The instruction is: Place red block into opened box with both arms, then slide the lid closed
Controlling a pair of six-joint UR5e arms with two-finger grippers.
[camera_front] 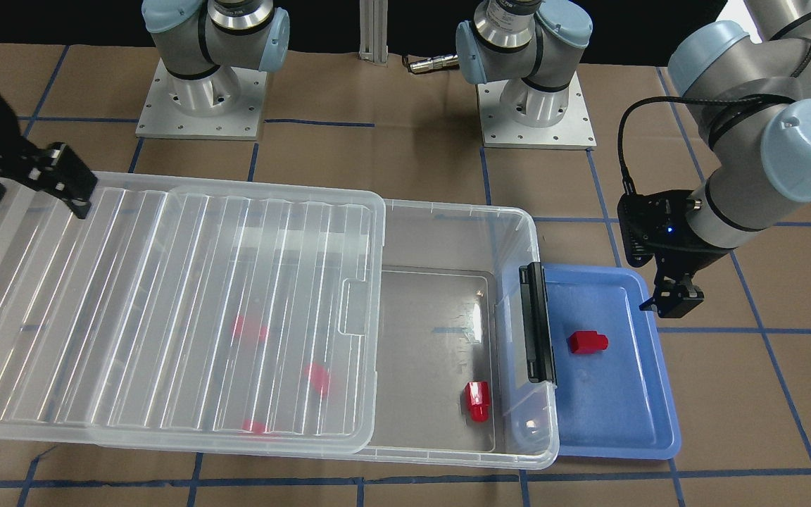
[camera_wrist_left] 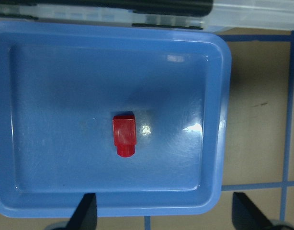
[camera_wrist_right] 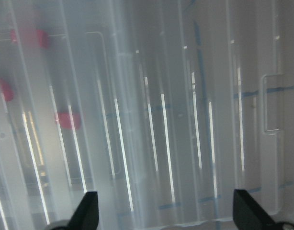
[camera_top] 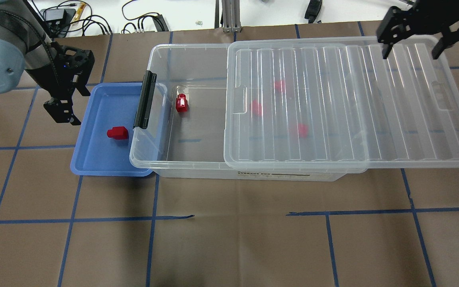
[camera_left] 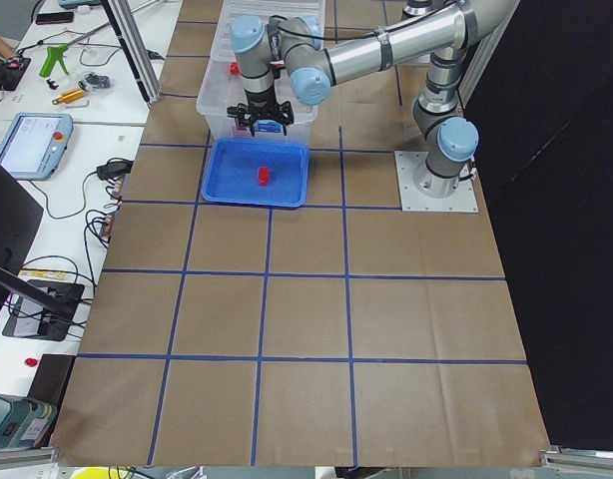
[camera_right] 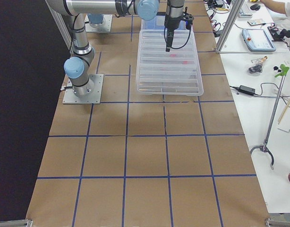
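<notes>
The red block (camera_front: 587,342) lies alone in the blue tray (camera_front: 659,394), just beside the latch bar (camera_front: 538,324) on the box (camera_front: 511,232). The left hand (camera_front: 673,303) hangs above the tray's outer edge with its fingers spread and nothing between them. It is off to the side of the block, not over it.

The first risk is the pick. The block is small, with a narrow stub, and the tray floor looks slick. A pinch that lands on the stub or off centre would likely squirt the block away.

The next risk is the carry. The box wall and the latch bar rise between the tray and the open part of the box, so a low path could clip them and knock the block loose.

Other red blocks (camera_front: 477,401) already sit in the box, so a careless reach could take the wrong one.

The lid (camera_front: 166,303) overhangs the far end of the box. The right hand (camera_top: 410,50), also spread, is over that end; I cannot tell whether it touches. An uneven push could skew and jam the lid, or shove the whole box across the surface into the tray. A push made too soon could catch the left hand.
</notes>
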